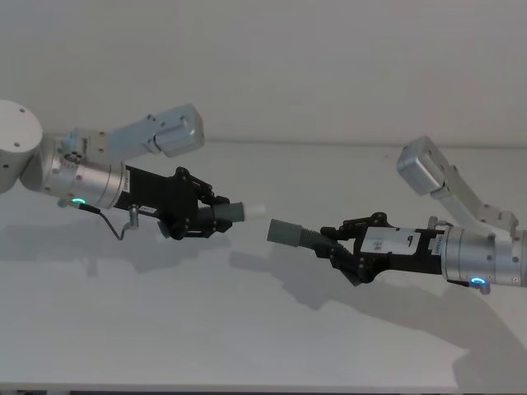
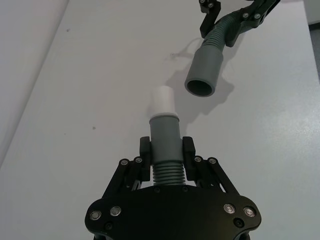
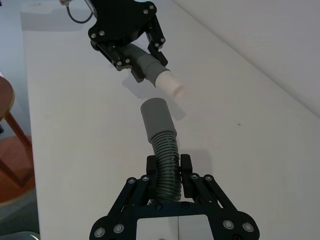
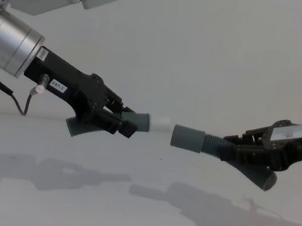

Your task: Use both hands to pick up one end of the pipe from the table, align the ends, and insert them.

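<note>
Two pipe pieces and two grippers are what you have in front of you, both pieces held up off the table (image 1: 263,329). In the head view, your left gripper (image 1: 216,216) is clamped on the white-tipped piece (image 1: 235,212) at left of centre, and your right gripper (image 1: 329,244) is clamped on the collared piece (image 1: 292,234) at right of centre; the white tip (image 1: 255,210) and the grey collar (image 1: 284,232) point at each other with a small gap between, the collar sitting slightly lower and nearer you. In the left wrist view, you see one finger on each side of the smooth grey part of the white-tipped piece, and the collared piece's one open mouth (image 2: 201,88) lies farther off, out of line with the tip. In the right wrist view, the two fingers pinch the ribbed section behind the collar, and the tip is close beyond it, offset to one side. In the chest view, the two ends face each other, near but apart, at about the same height, with two shadows on the table below.
</note>
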`<state>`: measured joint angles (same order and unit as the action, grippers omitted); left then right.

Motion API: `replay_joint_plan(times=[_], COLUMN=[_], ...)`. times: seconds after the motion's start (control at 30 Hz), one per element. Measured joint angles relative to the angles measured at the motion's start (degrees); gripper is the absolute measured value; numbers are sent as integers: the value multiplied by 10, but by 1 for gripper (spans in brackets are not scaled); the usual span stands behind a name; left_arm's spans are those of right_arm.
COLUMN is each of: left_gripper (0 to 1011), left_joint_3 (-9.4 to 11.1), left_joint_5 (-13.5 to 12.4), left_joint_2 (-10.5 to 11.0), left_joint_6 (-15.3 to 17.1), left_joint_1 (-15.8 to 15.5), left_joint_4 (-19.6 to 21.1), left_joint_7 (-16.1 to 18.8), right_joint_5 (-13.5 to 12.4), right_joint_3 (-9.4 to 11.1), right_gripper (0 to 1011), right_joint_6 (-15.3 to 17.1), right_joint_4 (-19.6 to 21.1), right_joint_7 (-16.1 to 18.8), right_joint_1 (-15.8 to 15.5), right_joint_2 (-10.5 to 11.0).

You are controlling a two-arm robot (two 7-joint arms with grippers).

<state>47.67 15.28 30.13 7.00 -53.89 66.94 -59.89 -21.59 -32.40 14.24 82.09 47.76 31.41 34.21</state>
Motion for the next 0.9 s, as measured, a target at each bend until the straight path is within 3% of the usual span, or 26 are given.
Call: replay_joint_plan(times=[0.9], left_gripper=[365], left_joint_3=[14], left_joint_5=[9], left_joint_2=[2], left_joint_6=[-3], left_joint_1=[-8], left_joint_4=[1], left_joint_7=[-5], right_joint_5=[-7], right_joint_3=[-8], right_gripper=[279], right_joint_6=[2], right_joint_4=[-19], right_joint_7=[-20], right_joint_1=[13], right_joint_2=[-4])
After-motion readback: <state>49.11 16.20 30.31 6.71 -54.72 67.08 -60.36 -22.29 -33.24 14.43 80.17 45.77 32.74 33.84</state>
